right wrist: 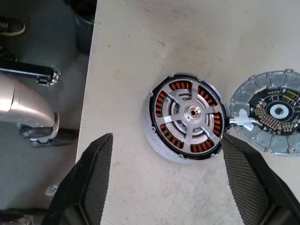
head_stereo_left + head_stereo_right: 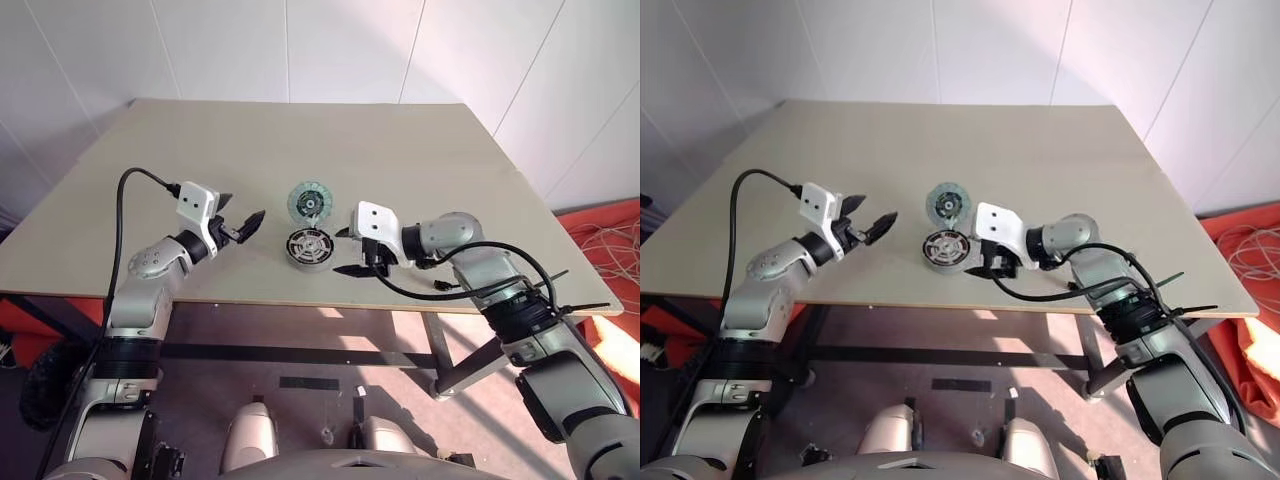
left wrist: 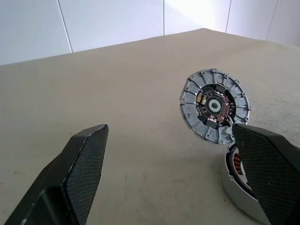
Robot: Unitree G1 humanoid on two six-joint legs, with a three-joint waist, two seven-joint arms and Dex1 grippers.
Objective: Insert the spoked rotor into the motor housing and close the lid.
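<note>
Black textured fingers (image 1: 96, 178) of the right gripper (image 2: 354, 252) are spread wide apart with nothing held between them. In the right wrist view, the motor housing (image 1: 187, 117) is seen just beyond the gap between these fingers, resting on the tan table (image 2: 400, 160). The spoked rotor (image 1: 191, 112) is seated inside the housing, its silvery spokes and small hub lying over the ring of copper windings. The lid (image 1: 274, 112) stands tipped up on its edge just past one finger, touching or nearly touching the housing's edge, with its dark circuit face and pale hub in view; the housing is thus uncovered. No brand, label or readable writing can be made out on any part.

The right gripper is held just beside the housing, on the side away from the left arm, pointing inward toward it and tilted downward; the forearm is angled in from the table's near right edge, with a black cable looped beneath it.

The fingers (image 3: 79, 173) of the left gripper (image 2: 240, 227) are likewise held wide apart and empty. They are aimed level across the table toward the lid (image 3: 214, 106), which is seen beyond them, while the housing is partly hidden behind one finger. The left gripper is kept well apart from the housing, above the table's near edge, with the elbow bent outward.
</note>
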